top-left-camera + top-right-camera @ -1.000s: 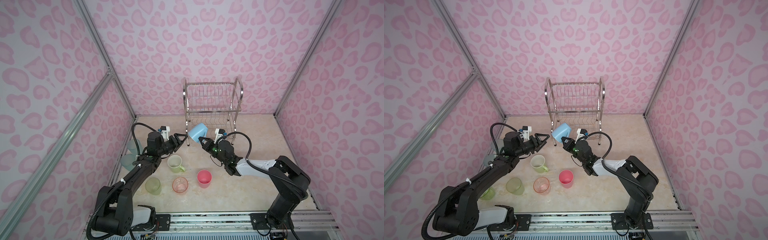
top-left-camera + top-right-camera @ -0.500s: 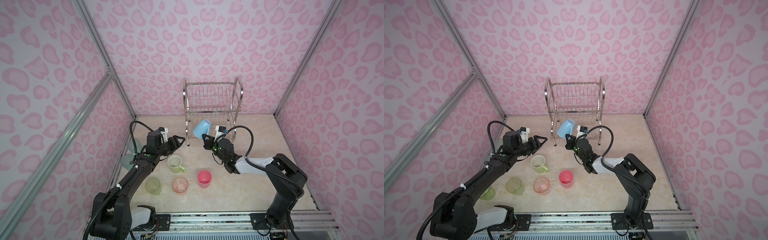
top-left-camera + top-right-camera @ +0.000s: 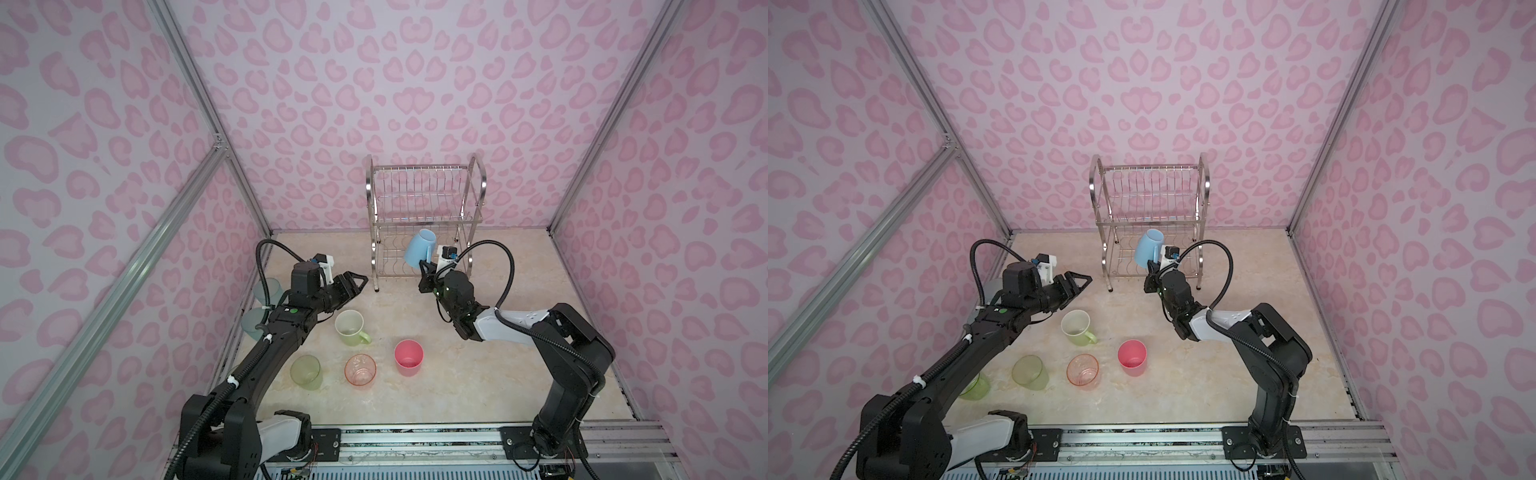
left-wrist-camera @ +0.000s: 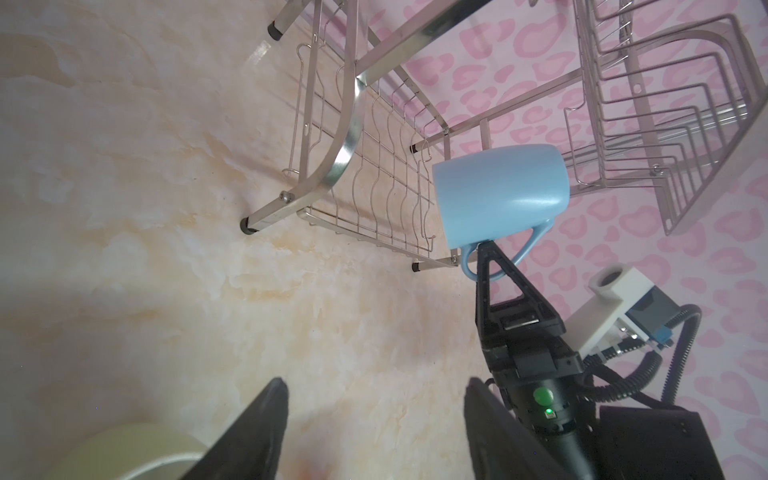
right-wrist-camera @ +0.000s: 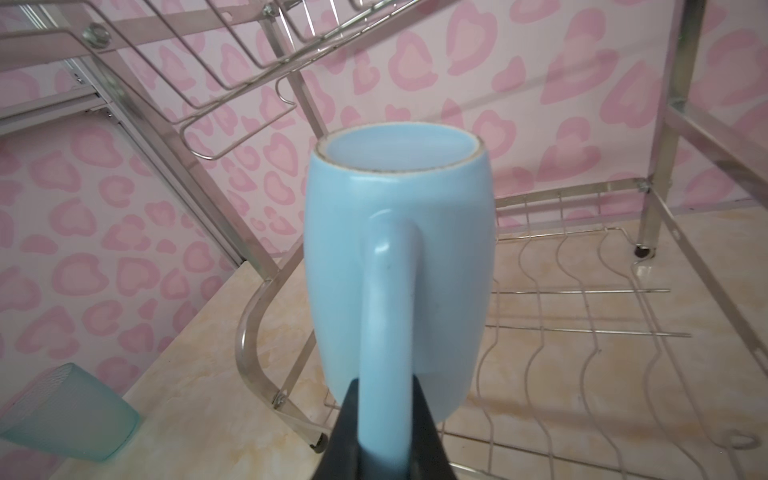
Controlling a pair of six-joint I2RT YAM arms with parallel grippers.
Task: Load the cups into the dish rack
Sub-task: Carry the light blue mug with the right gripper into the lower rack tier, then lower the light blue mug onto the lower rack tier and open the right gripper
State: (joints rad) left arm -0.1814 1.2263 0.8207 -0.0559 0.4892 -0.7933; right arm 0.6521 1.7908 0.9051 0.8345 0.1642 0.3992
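Observation:
My right gripper (image 3: 424,270) is shut on the handle of the blue mug (image 3: 420,252), holding it tilted in the air at the front of the dish rack (image 3: 424,199), level with the lower tier. In the right wrist view the handle runs between my fingers (image 5: 428,415), and the mug's (image 5: 399,266) mouth faces the rack wires (image 5: 582,332). My left gripper (image 3: 360,284) stands open and empty above the table, left of the rack and behind the green mug (image 3: 351,328). The left wrist view shows the same blue mug (image 4: 498,191) beyond its spread fingers (image 4: 266,415).
A pink tumbler (image 3: 409,357), an orange-pink tumbler (image 3: 360,370) and a yellow-green tumbler (image 3: 306,372) stand in a row near the front. Two pale blue tumblers (image 3: 266,291) sit by the left wall. Another yellow-green tumbler (image 3: 976,386) is partly hidden under my left arm.
My right gripper has carried the blue mug back and rightward toward the rack's lower tier. The left arm has hardly moved and its jaws stay open.

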